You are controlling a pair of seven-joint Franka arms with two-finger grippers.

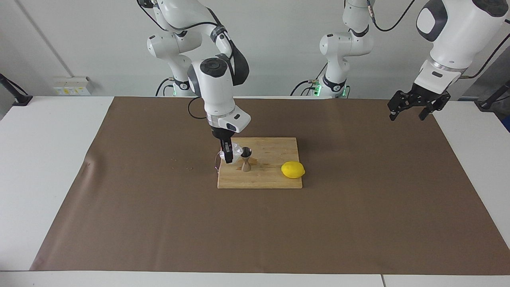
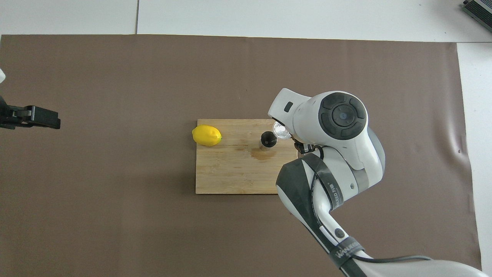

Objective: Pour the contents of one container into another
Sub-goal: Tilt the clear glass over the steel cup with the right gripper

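Brown paper over a white table [image 1: 48, 159], and we've got a wooden cutting board [image 1: 275, 179] in the middle with a pour set up.

Our right gripper [image 1: 228, 153] pinches the frosted cup [image 1: 236, 150] over the board's end toward the right arm. The cup is tipped on its side, long axis roughly level, mouth aimed at the steel jigger [image 1: 246, 159], rim just beside the jigger's top. The jigger stands upright, axis vertical, a wet patch beside it. A lemon [image 1: 293, 170] sits on the board's other end. Our left gripper [image 1: 411, 108] waits with jaws spread over the mat's edge.
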